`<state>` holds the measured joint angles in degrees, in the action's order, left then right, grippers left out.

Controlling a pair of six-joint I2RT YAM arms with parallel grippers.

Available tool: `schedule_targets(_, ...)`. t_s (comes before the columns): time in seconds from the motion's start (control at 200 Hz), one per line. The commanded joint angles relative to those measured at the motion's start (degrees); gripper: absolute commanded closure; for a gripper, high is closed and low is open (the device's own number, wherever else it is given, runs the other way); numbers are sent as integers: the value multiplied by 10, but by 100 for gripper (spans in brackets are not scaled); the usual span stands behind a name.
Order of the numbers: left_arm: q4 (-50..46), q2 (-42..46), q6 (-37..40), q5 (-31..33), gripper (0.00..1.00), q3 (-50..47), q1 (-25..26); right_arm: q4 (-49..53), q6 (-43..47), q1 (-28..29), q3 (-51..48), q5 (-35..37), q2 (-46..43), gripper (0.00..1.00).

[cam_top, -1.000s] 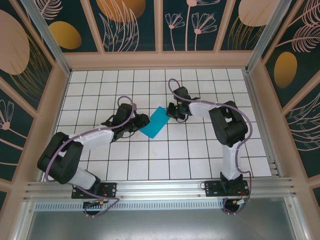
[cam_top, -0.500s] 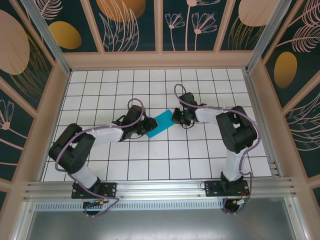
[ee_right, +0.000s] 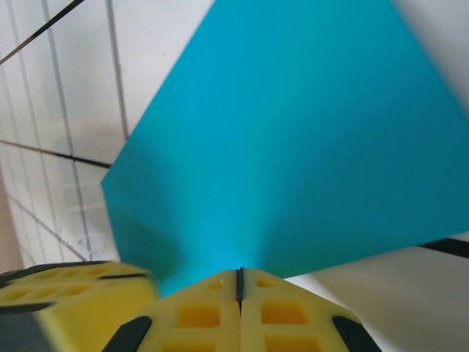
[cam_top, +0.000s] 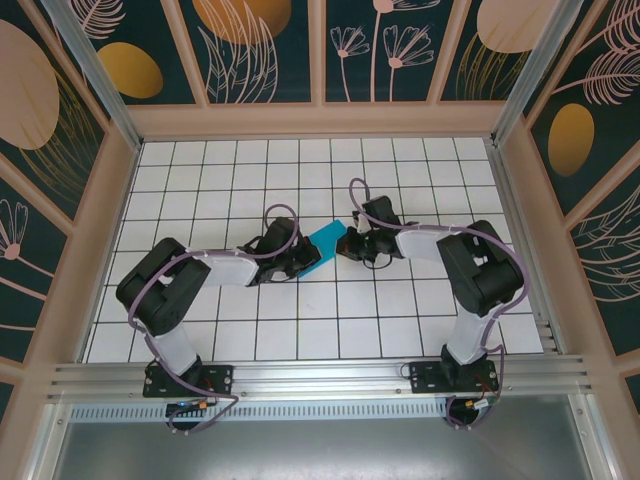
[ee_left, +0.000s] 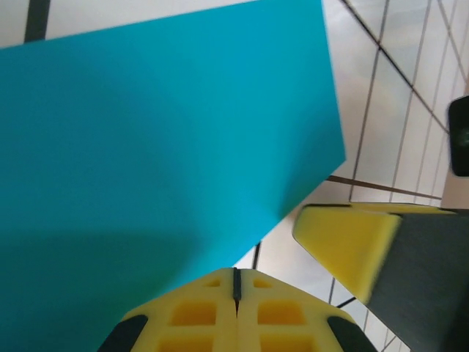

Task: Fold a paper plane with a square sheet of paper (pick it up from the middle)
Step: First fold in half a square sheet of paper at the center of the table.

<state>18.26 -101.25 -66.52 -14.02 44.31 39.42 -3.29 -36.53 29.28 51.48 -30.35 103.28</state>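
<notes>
Rail (cam_top: 320, 378): aluminium, along the near edge; both arm bases sit on it.
Left arm (cam_top: 165, 290): reaches up and to the right over the table, with a purple cable running along it.
Right arm (cam_top: 470, 275): reaches up and to the left, toward the other arm.
Left gripper (ee_left: 236, 284): yellow fingers pressed together, tips meeting at the near edge of the paper and pinching it there.
Right gripper (ee_right: 239, 282): yellow fingers pressed together, nipping the paper at its near edge; the sheet fans out from the pinch.
Paper (cam_top: 325, 243): teal-blue and plain, held between the two grippers near the middle of the table. In the top view it runs slantwise, low end at the left gripper and high end at the right gripper.
Gap: the two grippers are close together; a right finger (ee_left: 344, 238) shows just beside the left tips in the left wrist view.
Table (cam_top: 300, 330): white tiles with dark grid lines.
Walls (cam_top: 250, 40): dark teal panels with orange ovals and pale plant drawings, in light wooden frames.
</notes>
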Motion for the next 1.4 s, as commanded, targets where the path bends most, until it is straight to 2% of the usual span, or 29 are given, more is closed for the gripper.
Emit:
schedule_targets(0.0,16,-15,-12,-12,100,18,7,-32,-2,11,6,-40,14,100)
schedule_targets(0.28,2,-25,-9,-9,100,24,6,-19,0,15,24,-36,43,100)
schedule_targets(0.816,-85,-51,2,15,100,53,6,24,25,16,55,-34,71,100)
schedule_targets(0.911,-80,-47,8,9,100,55,6,32,29,17,53,-29,78,100)
schedule_targets(1.096,-13,-38,15,-27,100,49,7,36,32,17,49,-26,80,100)
schedule_targets(1.396,-92,-69,6,-7,100,40,7,40,38,14,51,-20,84,100)
